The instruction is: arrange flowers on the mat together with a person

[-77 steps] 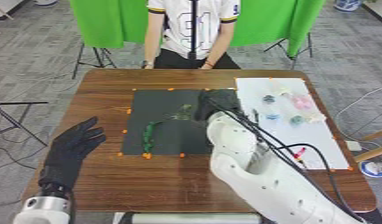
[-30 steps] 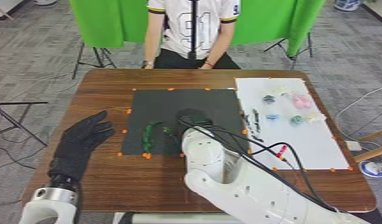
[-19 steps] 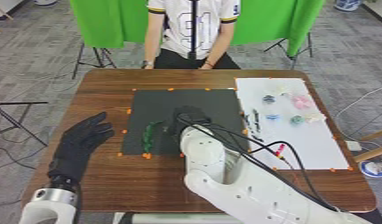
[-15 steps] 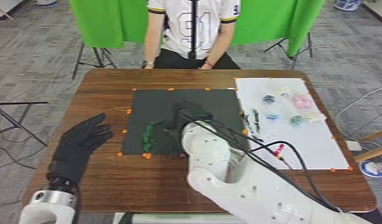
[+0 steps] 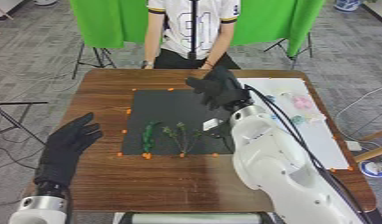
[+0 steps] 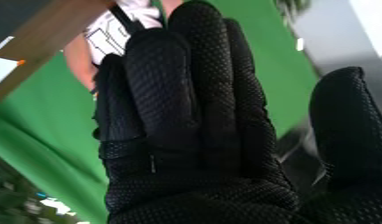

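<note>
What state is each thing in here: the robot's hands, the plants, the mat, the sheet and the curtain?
Left hand: open, fingers straight.
Right hand: open, fingers straight.
Green stem: lying on the mat.
Branching sprig: lying spread out on the mat.
Dark mat: flat.
White sheet: flat.
Pink flower: lying on the sheet.
Green curtain: hanging.

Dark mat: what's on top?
Seen on the dark mat: a green stem and a thinner branching sprig. The right hand and arm hide part of its right side; can't tell what's there.
</note>
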`<state>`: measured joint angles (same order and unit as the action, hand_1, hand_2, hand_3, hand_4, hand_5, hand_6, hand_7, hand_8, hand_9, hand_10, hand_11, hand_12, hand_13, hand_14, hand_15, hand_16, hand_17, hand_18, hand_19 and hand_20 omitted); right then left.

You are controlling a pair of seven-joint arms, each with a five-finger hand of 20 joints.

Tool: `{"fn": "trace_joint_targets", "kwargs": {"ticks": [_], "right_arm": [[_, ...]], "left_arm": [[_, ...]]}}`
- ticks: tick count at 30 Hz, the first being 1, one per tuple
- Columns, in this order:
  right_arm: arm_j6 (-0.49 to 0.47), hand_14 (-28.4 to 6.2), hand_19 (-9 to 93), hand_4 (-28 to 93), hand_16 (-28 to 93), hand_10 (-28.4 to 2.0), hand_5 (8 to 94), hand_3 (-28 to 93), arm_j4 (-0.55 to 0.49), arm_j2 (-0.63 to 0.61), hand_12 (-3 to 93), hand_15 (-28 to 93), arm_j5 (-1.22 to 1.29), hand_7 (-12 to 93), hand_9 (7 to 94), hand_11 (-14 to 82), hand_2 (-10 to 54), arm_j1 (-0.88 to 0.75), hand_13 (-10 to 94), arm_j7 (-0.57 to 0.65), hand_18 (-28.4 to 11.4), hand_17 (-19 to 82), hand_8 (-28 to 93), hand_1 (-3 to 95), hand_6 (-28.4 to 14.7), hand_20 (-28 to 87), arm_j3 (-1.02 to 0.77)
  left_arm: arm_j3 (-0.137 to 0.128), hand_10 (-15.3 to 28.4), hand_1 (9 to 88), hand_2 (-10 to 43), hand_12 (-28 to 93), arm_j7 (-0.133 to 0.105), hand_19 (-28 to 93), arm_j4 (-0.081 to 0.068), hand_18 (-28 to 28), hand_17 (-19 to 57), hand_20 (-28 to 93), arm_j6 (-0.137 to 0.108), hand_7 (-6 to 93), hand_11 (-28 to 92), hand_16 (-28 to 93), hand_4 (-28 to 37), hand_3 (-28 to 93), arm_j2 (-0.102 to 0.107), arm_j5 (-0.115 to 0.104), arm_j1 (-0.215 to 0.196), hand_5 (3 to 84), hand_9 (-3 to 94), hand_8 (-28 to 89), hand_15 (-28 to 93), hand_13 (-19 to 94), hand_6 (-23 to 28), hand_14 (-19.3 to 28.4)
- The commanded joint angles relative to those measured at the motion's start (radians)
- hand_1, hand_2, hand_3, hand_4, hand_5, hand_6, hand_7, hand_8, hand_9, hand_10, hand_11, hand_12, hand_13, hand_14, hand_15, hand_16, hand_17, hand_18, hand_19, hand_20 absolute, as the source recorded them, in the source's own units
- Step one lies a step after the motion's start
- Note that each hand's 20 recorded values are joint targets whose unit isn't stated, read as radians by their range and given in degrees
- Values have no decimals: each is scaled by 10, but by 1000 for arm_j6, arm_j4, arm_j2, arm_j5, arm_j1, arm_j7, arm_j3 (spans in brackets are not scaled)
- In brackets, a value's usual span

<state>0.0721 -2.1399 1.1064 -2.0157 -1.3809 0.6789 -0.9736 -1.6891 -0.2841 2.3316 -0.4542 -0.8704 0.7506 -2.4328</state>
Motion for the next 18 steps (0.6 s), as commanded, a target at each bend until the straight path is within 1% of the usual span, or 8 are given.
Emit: {"fn": "trace_joint_targets", "kwargs": {"ticks": [1, 3, 5, 7, 9, 12, 14, 18], "right_arm": [[301, -164, 894, -209, 135, -182, 714, 614, -22, -91, 171, 603, 201, 134, 772, 255, 113, -269, 686, -236, -248, 358, -99, 241, -47, 43, -206], [295, -170, 872, -214, 127, -184, 689, 628, -30, -97, 166, 594, 333, 135, 742, 243, 113, -350, 659, -341, -248, 335, -101, 236, -47, 37, -285], [258, -183, 827, -221, 114, -188, 642, 648, -27, -70, 158, 578, 546, 135, 687, 222, 114, -428, 614, -445, -245, 292, -103, 222, -41, 35, -380], [134, -203, 761, -234, 96, -194, 587, 671, -6, -22, 150, 563, 767, 133, 622, 202, 117, -488, 553, -526, -246, 239, -108, 202, -41, 62, -487], [213, -221, 703, -247, 80, -201, 530, 689, -8, -40, 145, 560, 830, 133, 558, 185, 118, -528, 492, -568, -239, 196, -111, 193, -44, 99, -504], [166, -227, 658, -252, 69, -201, 505, 708, -4, -23, 141, 540, 890, 124, 524, 171, 117, -587, 441, -604, -236, 159, -105, 176, -41, 112, -581], [142, -228, 638, -256, 69, -200, 496, 717, 2, -7, 142, 527, 956, 127, 510, 162, 117, -622, 429, -633, -235, 148, -105, 167, -38, 122, -622], [144, -237, 614, -260, 69, -199, 475, 722, 5, 13, 142, 507, 1022, 125, 488, 150, 117, -670, 403, -670, -238, 129, -107, 154, -33, 132, -668]], "left_arm": [[-18, 197, 188, 65, 78, -95, 544, -8, 212, -74, 41, -12, 154, 323, -140, -283, 778, 15, 3, -57, 371, 335, -112, 576, 235, 88, 263], [-31, 192, 184, 55, 78, -91, 544, -8, 214, -76, 42, -17, 151, 315, -139, -283, 779, 12, 36, -61, 352, 328, -112, 573, 234, 72, 263], [-39, 187, 178, 45, 79, -105, 544, -8, 216, -78, 45, -20, 153, 307, -137, -283, 780, 15, 25, -59, 337, 320, -112, 566, 234, 59, 259], [-59, 184, 175, 40, 82, -114, 544, 0, 217, -79, 49, -27, 153, 302, -133, -283, 781, 18, 21, -70, 327, 316, -113, 563, 234, 51, 258], [-75, 182, 174, 39, 86, -111, 543, 2, 217, -80, 54, -28, 157, 301, -127, -283, 781, 15, 30, -71, 321, 314, -114, 566, 235, 47, 256], [-83, 180, 173, 38, 91, -118, 541, 3, 217, -81, 62, -32, 159, 299, -116, -283, 780, 6, 21, -83, 319, 313, -116, 588, 239, 46, 255], [-86, 178, 173, 38, 93, -109, 538, 3, 217, -81, 68, -29, 159, 298, -115, -283, 781, -4, 20, -98, 318, 313, -117, 598, 241, 45, 257], [-68, 177, 172, 45, 91, -98, 521, -2, 214, -82, 70, -18, 158, 289, -122, -283, 779, -23, 17, -97, 324, 313, -117, 579, 237, 48, 256]]}}
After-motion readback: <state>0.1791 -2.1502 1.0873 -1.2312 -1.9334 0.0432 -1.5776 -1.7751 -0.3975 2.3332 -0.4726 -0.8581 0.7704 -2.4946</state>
